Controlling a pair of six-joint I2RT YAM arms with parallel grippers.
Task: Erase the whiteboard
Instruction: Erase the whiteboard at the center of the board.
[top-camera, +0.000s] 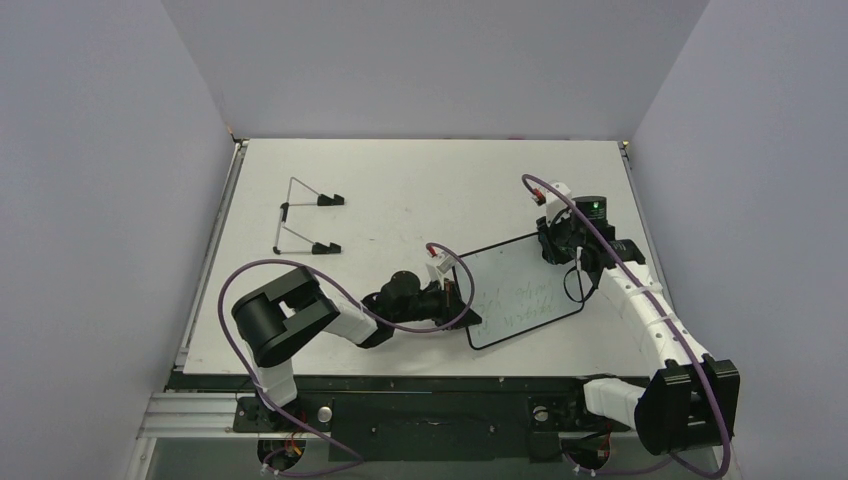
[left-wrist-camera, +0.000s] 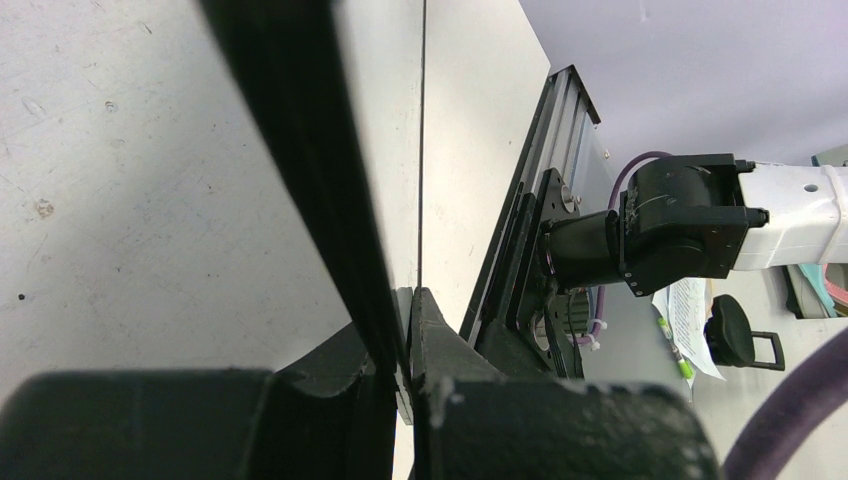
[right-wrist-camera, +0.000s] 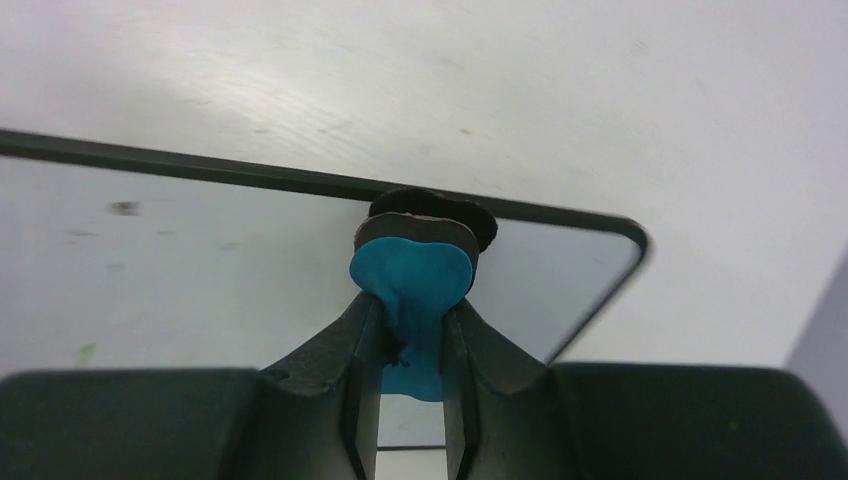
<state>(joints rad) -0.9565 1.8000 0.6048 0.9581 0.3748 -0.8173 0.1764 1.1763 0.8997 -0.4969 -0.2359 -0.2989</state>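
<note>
The whiteboard (top-camera: 520, 292) lies skewed at the table's middle right, with a black rim and faint green handwriting on its white face. My left gripper (top-camera: 455, 290) is shut on its left edge. In the left wrist view the whiteboard (left-wrist-camera: 300, 150) shows edge-on, pinched at the left gripper (left-wrist-camera: 408, 335). My right gripper (top-camera: 560, 250) is over the board's far right corner, shut on the blue-and-black eraser. In the right wrist view the eraser (right-wrist-camera: 412, 275) sits in the right gripper (right-wrist-camera: 412, 330), its black end clear of the whiteboard (right-wrist-camera: 200, 270), in front of the far rim.
A thin wire stand (top-camera: 305, 215) with black feet rests at the back left of the table (top-camera: 420, 190). Grey walls close in the table on three sides. The right arm's base motor (left-wrist-camera: 680, 230) shows beyond the table's near edge rail.
</note>
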